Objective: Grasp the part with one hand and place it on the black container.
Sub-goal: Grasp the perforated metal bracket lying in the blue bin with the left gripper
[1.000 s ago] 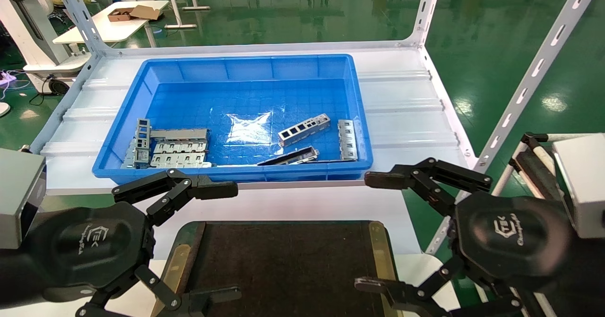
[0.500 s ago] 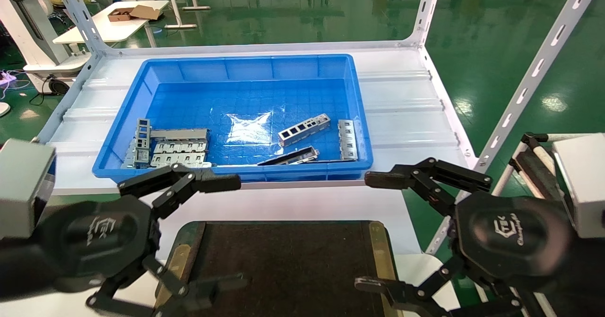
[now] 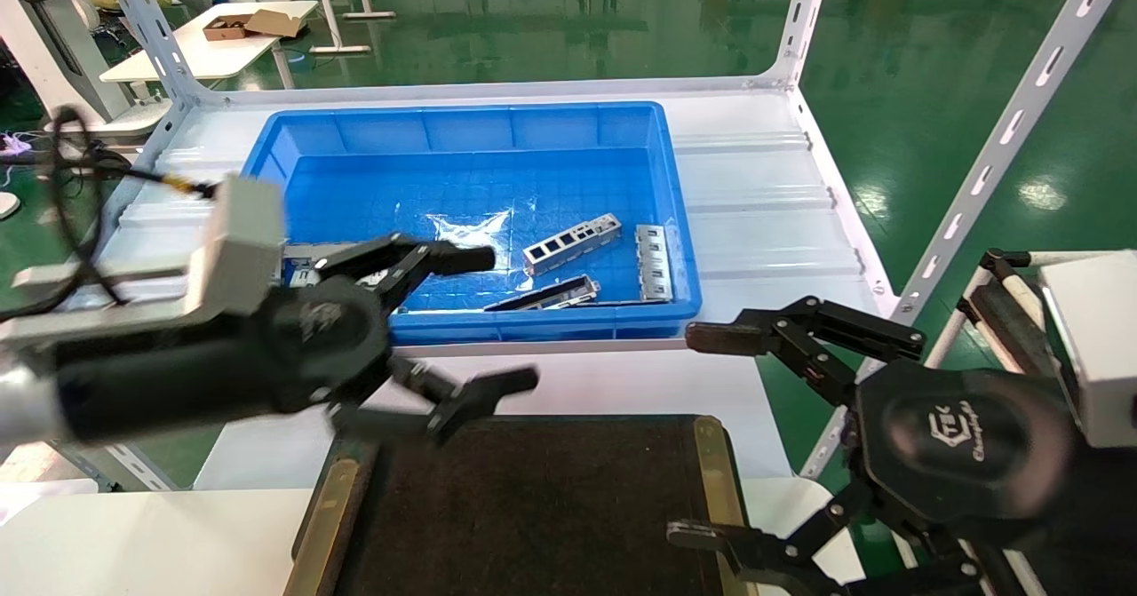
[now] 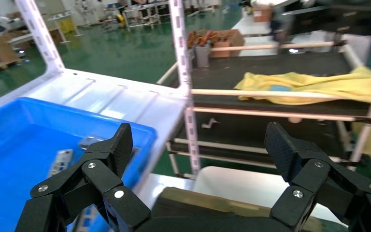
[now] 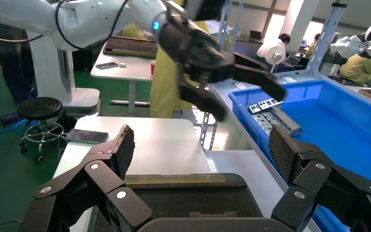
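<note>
The part [image 3: 571, 242], a silver-grey channel bracket with a row of window cutouts, lies in the blue bin [image 3: 462, 134] right of centre. My left gripper [image 3: 493, 321] is open and empty, raised over the bin's near rim, left of the part and apart from it. It also shows in its own view [image 4: 199, 145] and in the right wrist view [image 5: 246, 101]. The black container [image 3: 533, 498] lies in front of the bin, with brass strips along its sides [image 5: 174, 180]. My right gripper [image 3: 697, 436] is open and empty by the container's right side, and shows in its own view [image 5: 203, 147].
A darker slim strip [image 3: 544, 294] and a flat slotted plate [image 3: 653, 263] lie near the part. More plates [image 5: 275, 116] sit at the bin's left end, partly hidden by my left arm. White rack posts [image 3: 977, 178] and a cart [image 3: 1004, 294] stand to the right.
My left gripper has moved from beside the container's left side and swung forward and right, over the bin's near rim. It stayed open. The right arm has not moved.
</note>
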